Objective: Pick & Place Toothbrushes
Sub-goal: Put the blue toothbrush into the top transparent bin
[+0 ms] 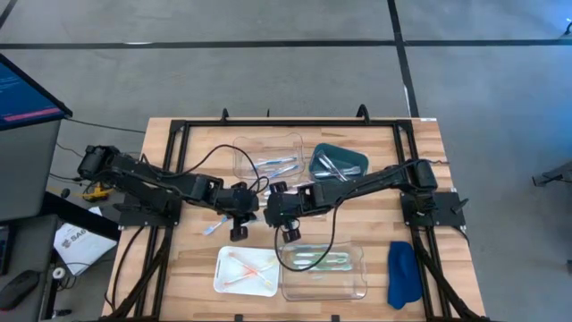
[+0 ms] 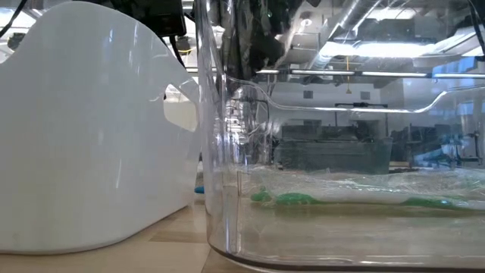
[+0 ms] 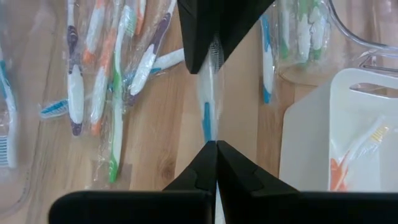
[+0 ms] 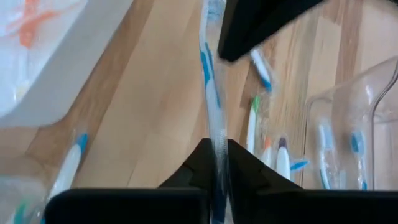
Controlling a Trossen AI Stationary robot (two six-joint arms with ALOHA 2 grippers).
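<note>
Nearest the low camera, a white tray (image 2: 83,129) and a clear tray (image 2: 341,182) holding green toothbrushes (image 2: 295,199) block most of the worktop (image 1: 179,259) behind them. Mid-worktop, the left pincer (image 3: 211,99) is pressed onto one end of a blue-and-white toothbrush (image 3: 206,93) and the right pincer (image 4: 217,165) appears to pinch the other end. Loose toothbrushes (image 3: 112,68) lie beside them; a teal tray (image 1: 340,162) and blue cloth (image 1: 403,273) sit on the right.
</note>
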